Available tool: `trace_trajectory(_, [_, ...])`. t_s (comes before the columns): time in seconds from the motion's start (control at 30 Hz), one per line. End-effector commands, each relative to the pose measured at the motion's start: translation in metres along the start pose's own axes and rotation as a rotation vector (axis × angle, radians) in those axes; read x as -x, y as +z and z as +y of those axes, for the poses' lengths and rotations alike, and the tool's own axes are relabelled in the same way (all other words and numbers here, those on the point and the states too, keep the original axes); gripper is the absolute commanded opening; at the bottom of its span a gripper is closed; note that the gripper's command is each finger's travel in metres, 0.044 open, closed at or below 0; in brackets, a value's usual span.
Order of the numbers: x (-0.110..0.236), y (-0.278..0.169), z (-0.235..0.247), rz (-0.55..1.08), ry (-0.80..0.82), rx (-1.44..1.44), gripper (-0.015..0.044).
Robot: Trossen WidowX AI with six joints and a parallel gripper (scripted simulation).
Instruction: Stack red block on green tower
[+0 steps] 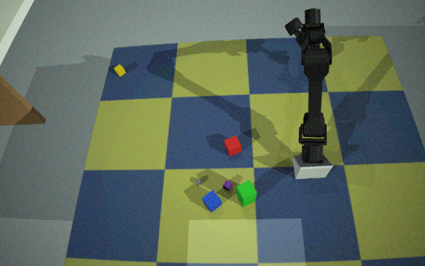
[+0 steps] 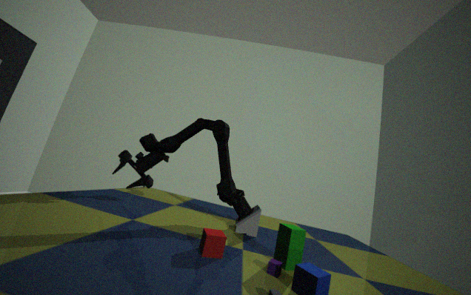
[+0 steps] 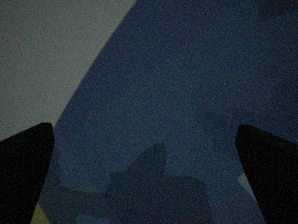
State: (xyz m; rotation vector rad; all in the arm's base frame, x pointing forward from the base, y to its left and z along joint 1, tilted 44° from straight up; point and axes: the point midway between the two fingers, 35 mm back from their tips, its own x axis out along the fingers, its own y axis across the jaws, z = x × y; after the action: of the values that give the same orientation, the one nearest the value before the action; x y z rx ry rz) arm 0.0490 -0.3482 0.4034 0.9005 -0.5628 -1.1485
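The red block (image 1: 232, 146) (image 2: 212, 242) sits alone on a blue square of the checkered floor mat, near its middle. The green tower (image 1: 246, 193) (image 2: 289, 246) stands upright on a yellow square, closer to the front than the red block. My gripper (image 2: 122, 179) (image 3: 147, 133) is open and empty. It hangs in the air over the far side of the mat, well away from both the block and the tower. The wrist view shows only blue mat, shadow and grey floor between the two dark fingers.
A blue block (image 1: 212, 200) (image 2: 310, 279), a small purple cube (image 1: 227, 184) (image 2: 274, 267) and a tiny grey cube (image 1: 198, 181) lie close to the tower. A yellow cube (image 1: 119, 70) lies at the far left corner. The arm's white base (image 1: 312, 171) (image 2: 248, 224) stands right of the red block.
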Motion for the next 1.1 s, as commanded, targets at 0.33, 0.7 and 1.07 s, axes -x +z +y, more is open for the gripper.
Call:
trace_trajectory(0.33, [-0.015,-0.058,0.021,0.162,0.017,0.106,0.0440])
trace_trajectory(0.7, [-0.016,-0.142,0.050,0.384,0.064,0.260,0.0440])
trace_trajectory(1.07, [-0.002,-0.216,0.053,0.576,0.028,0.376,0.0440])
